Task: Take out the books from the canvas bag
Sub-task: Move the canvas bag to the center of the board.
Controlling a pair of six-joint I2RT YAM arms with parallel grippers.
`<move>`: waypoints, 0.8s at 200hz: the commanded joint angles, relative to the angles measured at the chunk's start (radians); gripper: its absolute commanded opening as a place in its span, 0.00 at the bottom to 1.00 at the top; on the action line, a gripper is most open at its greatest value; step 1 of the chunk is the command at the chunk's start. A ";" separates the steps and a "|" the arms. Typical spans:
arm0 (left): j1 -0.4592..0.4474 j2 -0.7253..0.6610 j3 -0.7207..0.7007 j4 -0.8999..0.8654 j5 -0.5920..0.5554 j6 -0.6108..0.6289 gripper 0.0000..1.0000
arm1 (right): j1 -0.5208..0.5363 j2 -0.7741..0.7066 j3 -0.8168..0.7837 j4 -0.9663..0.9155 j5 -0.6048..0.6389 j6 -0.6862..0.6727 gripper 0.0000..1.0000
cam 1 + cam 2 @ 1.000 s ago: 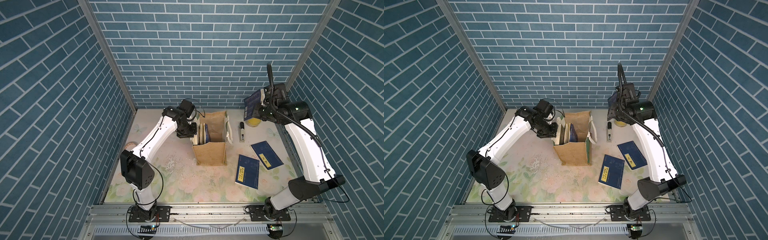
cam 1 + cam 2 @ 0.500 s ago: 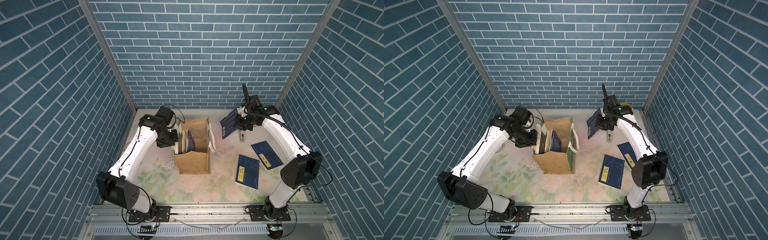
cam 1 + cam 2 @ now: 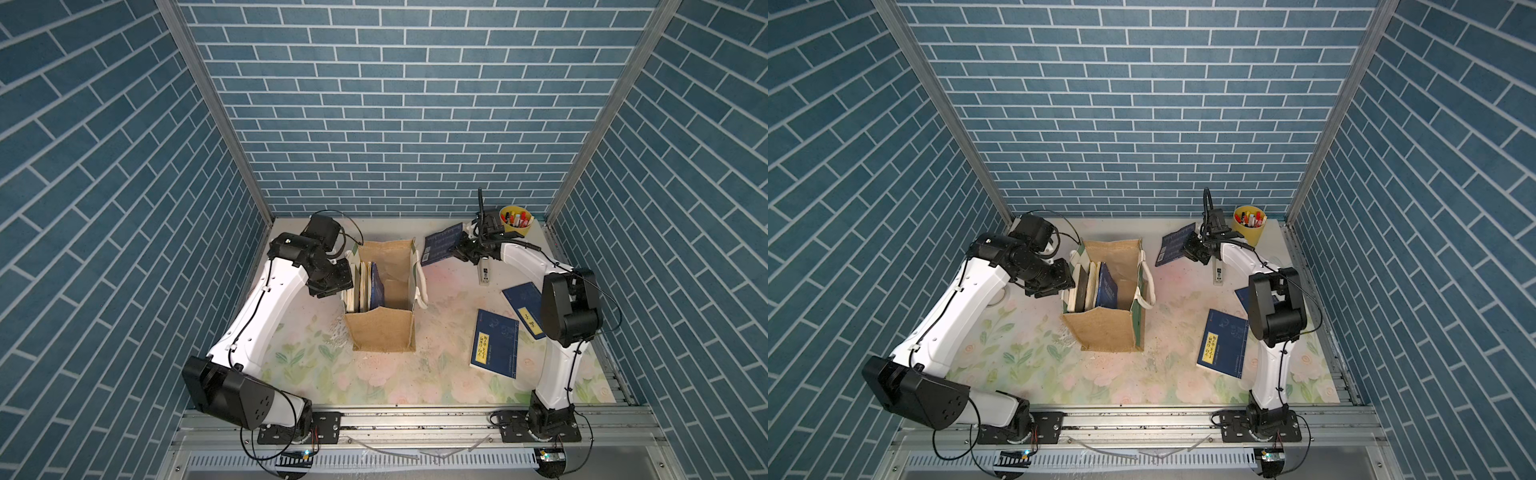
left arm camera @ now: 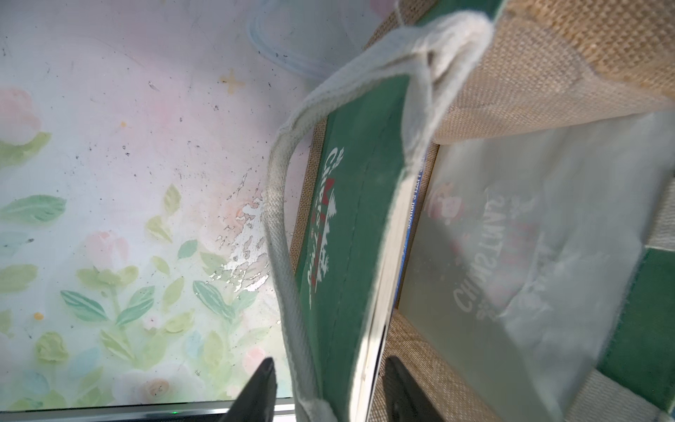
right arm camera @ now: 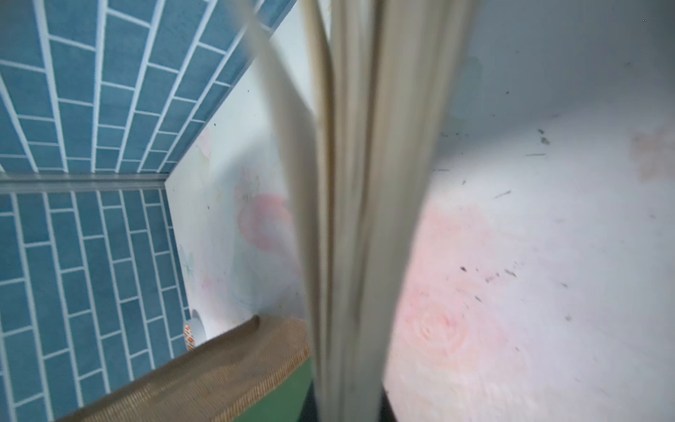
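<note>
**Bag.** The boxy tan burlap canvas bag (image 3: 382, 332) with green side panels and white rope handles stands upright, mouth open, on the floral-printed tabletop (image 3: 374, 382), left of centre in both top views.

**Contents.** Several thin paperback books (image 3: 365, 286) stand on edge inside it, packed against the wall nearest the left arm. A dark blue cover faces the bag's interior.

**Left gripper** (image 4: 330, 360). It sits at that same wall. In the left wrist view its two black fingers (image 4: 255, 391) stand apart, one outside the bag and one inside. The green side panel (image 4: 347, 237), a white rope handle (image 4: 285, 255) and the page edges of a book lie between them. I cannot tell whether the jaws are gripping or released, or whether either pad touches the fabric.

**Right gripper** (image 3: 457, 251). The jaws are clenched on one edge of a thin dark blue paperback (image 3: 441, 248). It is held tilted near the back wall, apart from the bag, between the bag and the yellow pen cup (image 3: 515, 220). The right wrist view shows its cream page edges (image 5: 350, 219) end-on and blurred.

**Books already out.** A dark blue paperback with a yellow title strip (image 3: 494, 343) lies flat on the right side of the table. A second dark blue paperback with a yellow label (image 3: 521, 301) lies just behind it, partly hidden by the right arm.

**Other.** A small white-and-black oblong object (image 3: 484, 274) lies on the table near the right gripper. It is too small to identify.
</note>
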 commanded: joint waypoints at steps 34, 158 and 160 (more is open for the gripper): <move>0.004 0.008 0.020 0.024 0.022 -0.006 0.71 | -0.036 0.060 -0.066 0.166 -0.029 0.136 0.47; 0.004 0.154 0.138 0.030 -0.009 0.090 0.86 | -0.043 -0.315 -0.119 -0.605 0.192 -0.073 0.76; 0.004 0.156 0.139 0.029 -0.010 0.092 0.85 | -0.042 -0.320 -0.118 -0.607 0.184 -0.073 0.76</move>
